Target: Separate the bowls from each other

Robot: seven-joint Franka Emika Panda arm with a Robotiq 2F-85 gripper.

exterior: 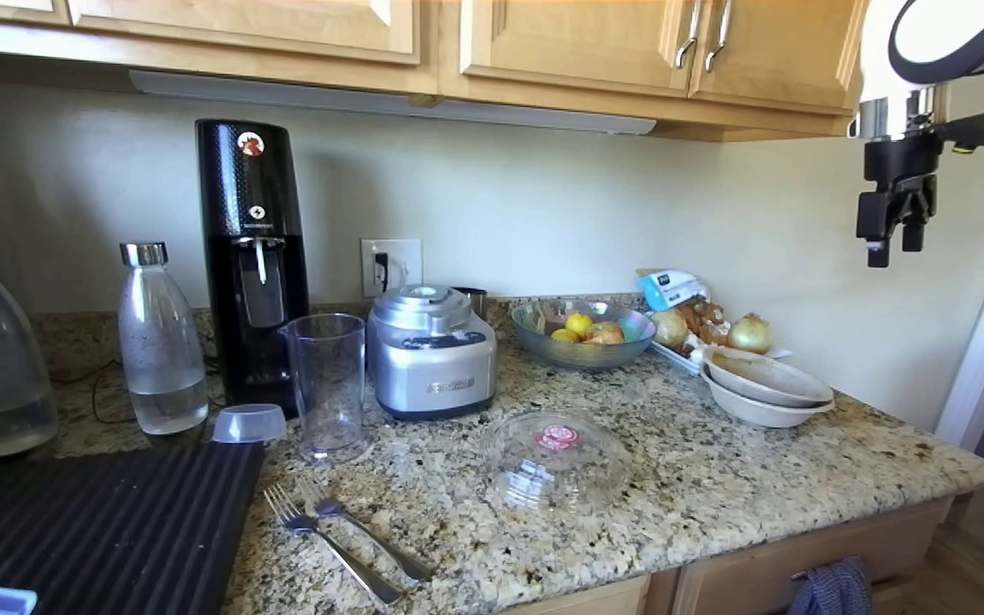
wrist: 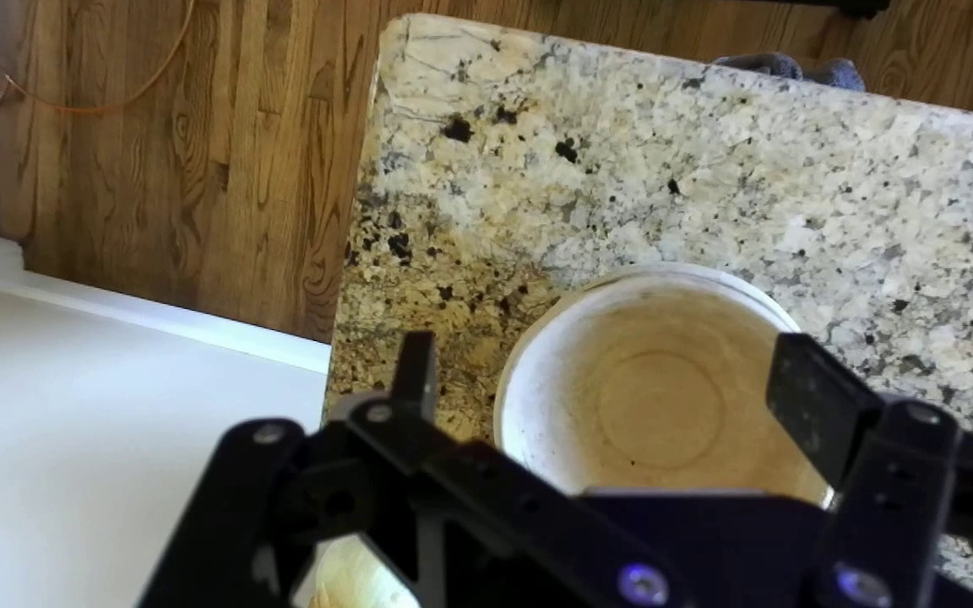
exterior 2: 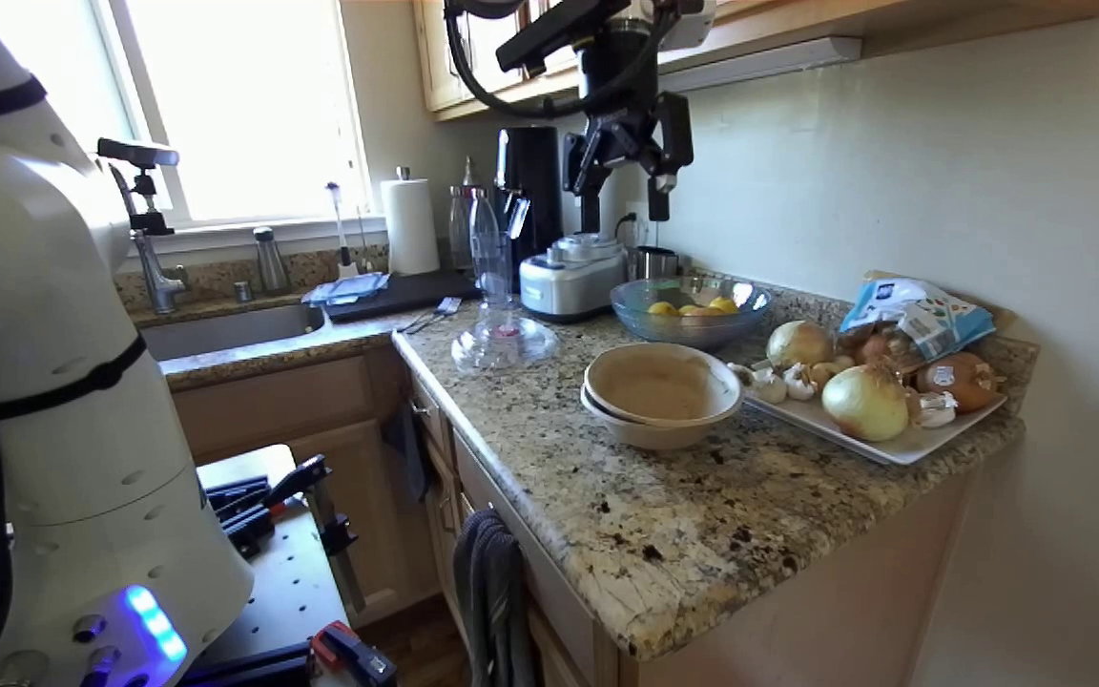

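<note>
Two shallow white bowls stand nested on the granite counter, near its end. The upper bowl (exterior: 765, 380) sits a little tilted inside the lower bowl (exterior: 757, 413), and a gap shows between their rims on one side. In an exterior view the upper bowl (exterior 2: 664, 384) and the lower bowl (exterior 2: 650, 436) show the same stack. My gripper (exterior: 895, 248) is open and empty, well above the counter, and it also shows in an exterior view (exterior 2: 624, 215). In the wrist view the upper bowl (wrist: 664, 405) lies below and between the open fingers (wrist: 605, 371), its lower edge hidden by the gripper.
A white tray (exterior 2: 902, 456) with onions (exterior 2: 864, 403) and garlic stands close beside the bowls, near the wall. A glass bowl (exterior: 582, 352) with fruit is behind. A clear plastic dome (exterior: 556, 465), forks (exterior: 347, 547) and a food processor (exterior: 434, 359) stand farther along. Cabinets hang above.
</note>
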